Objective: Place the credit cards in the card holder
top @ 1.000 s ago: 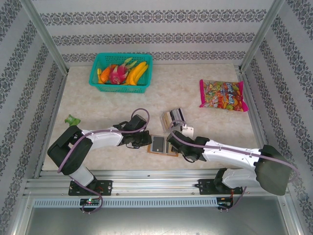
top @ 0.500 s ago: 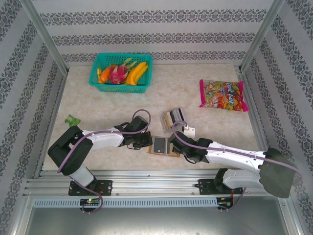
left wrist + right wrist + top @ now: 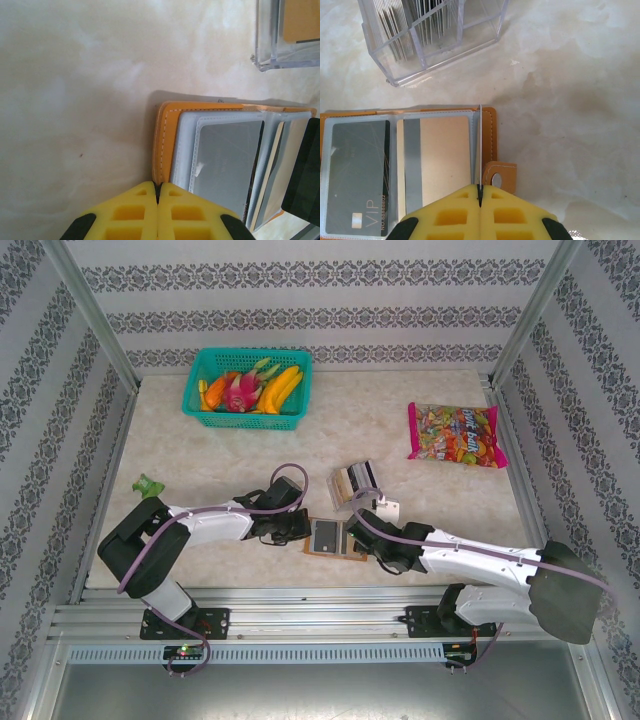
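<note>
The card holder [image 3: 332, 549] lies open and flat near the table's front edge, orange-brown with clear sleeves [image 3: 395, 120]. Two credit cards sit in its sleeves: a dark grey VIP card [image 3: 360, 175] and a beige card with a grey stripe [image 3: 440, 160]. My right gripper [image 3: 480, 187] is shut on a third thin credit card [image 3: 480, 145], held edge-on along the right rim of the sleeves, beside the snap tab [image 3: 497, 177]. My left gripper [image 3: 158, 185] is shut, its tips at the card holder's [image 3: 162, 145] outer left edge. Whether it pinches that edge I cannot tell.
A clear plastic box [image 3: 355, 483] with several cards stands just behind the card holder. A teal basket of fruit [image 3: 247, 388] is at the back left, a candy bag [image 3: 455, 435] at the back right, a small green object [image 3: 150, 483] at the far left.
My left fingers closed the last bit at the card holder's edge. My right arm shifted, moving its gripper and card slightly sideways at the card holder's right side.
</note>
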{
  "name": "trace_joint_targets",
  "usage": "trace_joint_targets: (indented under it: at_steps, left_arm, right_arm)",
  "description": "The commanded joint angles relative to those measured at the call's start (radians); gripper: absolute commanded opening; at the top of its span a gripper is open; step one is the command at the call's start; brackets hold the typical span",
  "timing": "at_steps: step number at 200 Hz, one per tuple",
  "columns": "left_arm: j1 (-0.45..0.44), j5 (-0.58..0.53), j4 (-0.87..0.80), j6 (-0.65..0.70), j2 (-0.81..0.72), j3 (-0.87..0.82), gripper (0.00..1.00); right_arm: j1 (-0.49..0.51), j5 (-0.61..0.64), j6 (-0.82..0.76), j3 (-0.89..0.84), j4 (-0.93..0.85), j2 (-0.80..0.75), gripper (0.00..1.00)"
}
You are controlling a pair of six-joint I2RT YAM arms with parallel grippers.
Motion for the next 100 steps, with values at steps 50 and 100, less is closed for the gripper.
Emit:
trace_joint_targets:
  at_steps: [50, 100]
  left_arm:
    - [-0.017, -0.011, -0.018, -0.015, 0.013, -0.012, 0.07]
    - [-0.017, -0.013, -0.017, -0.017, 0.014, -0.011, 0.07]
  right_arm:
    - [-0.005, 0.032, -0.030, 0.016, -0.048, -0.031, 0.00]
    - [-0.005, 0.025, -0.039, 0.016, -0.052, -0.011, 0.00]
